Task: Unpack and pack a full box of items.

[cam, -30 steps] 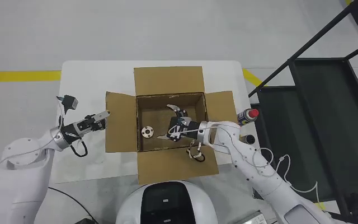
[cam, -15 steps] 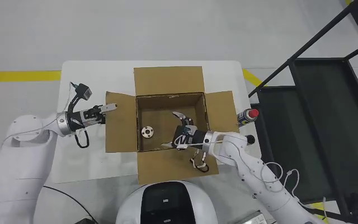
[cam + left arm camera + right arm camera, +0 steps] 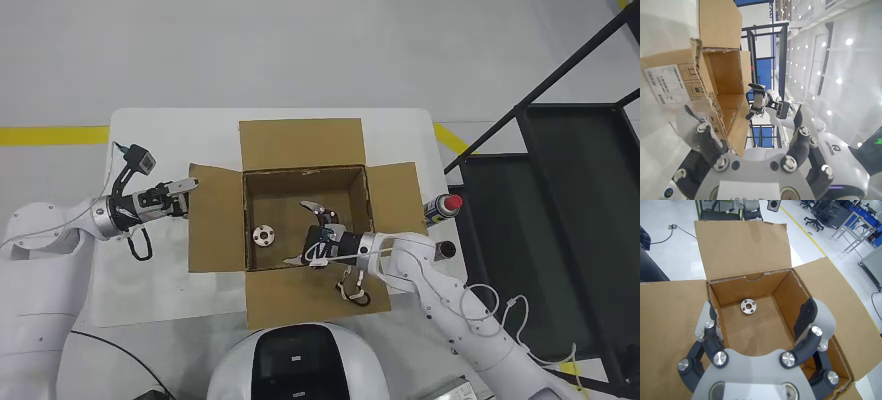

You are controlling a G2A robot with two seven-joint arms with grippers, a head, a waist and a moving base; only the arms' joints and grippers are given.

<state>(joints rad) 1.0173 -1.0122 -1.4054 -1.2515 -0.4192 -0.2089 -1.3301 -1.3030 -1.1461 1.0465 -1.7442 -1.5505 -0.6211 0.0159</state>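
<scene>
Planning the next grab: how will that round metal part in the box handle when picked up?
The metal disc looks solid, so probably heavy for its size and rigid. Lying flat in the box, it likely won't roll, though its smooth rim may slip.

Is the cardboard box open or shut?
Open. The cardboard box has all four flaps spread outward, and its floor shows, with one round metal flange lying on it.

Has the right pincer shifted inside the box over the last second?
Yes. The right pincer has drawn back toward the near wall of the cardboard box, away from its far wall.
</scene>
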